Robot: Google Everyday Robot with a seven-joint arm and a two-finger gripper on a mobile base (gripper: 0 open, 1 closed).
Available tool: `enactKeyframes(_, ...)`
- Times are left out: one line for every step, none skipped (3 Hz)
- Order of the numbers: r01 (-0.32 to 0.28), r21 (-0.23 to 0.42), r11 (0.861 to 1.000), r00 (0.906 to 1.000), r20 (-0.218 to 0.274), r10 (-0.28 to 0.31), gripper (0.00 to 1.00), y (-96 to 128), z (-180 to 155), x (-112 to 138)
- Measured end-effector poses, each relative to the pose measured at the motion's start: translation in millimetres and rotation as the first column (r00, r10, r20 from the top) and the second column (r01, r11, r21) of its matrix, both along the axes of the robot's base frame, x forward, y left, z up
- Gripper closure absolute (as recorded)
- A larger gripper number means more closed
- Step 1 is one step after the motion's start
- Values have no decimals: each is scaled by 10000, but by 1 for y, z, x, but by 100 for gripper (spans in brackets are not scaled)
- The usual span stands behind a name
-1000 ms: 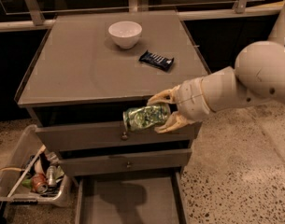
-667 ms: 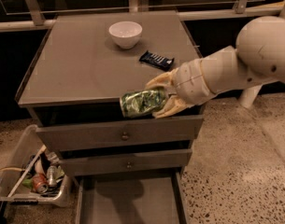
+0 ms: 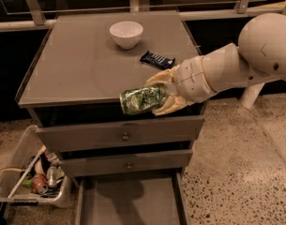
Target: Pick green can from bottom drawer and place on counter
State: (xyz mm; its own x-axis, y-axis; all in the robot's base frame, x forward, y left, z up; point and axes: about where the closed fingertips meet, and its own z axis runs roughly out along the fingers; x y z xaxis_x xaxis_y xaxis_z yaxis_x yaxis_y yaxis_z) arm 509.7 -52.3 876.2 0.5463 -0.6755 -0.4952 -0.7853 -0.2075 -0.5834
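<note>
At your far left, a clear plastic bin (image 3: 20, 172) is sitting on the speckled floor beside the cabinet, holding scraps and a small red can (image 3: 39, 183). Next to it, the large flat grey-brown tabletop (image 3: 81, 64) is carrying a round white bowl (image 3: 126, 33) near its back edge. Below the tabletop, two knobbed grey drawers (image 3: 125, 136) are sitting closed. Under them the bottom drawer (image 3: 128, 203), a wide shallow grey tray, is standing pulled out with a bare floor.

The shiny mottled green can (image 3: 141, 99) is lying on its side in the air at the tabletop's front edge, its metal end pointing left. Just behind it, a dark rectangular snack bar (image 3: 157, 59) is lying on the tabletop.

Your beige two-finger hand (image 3: 157, 95) is gripping the green can, one finger above it and one below, closed against its sides. Your white arm (image 3: 255, 50) is reaching in from the right.
</note>
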Motion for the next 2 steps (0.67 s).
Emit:
enactKeyframes(-29,386,9993,9994,332,16,100,11,13,24)
enactKeyframes(579,1242,9906,9960,601,-657,100,22,35,69)
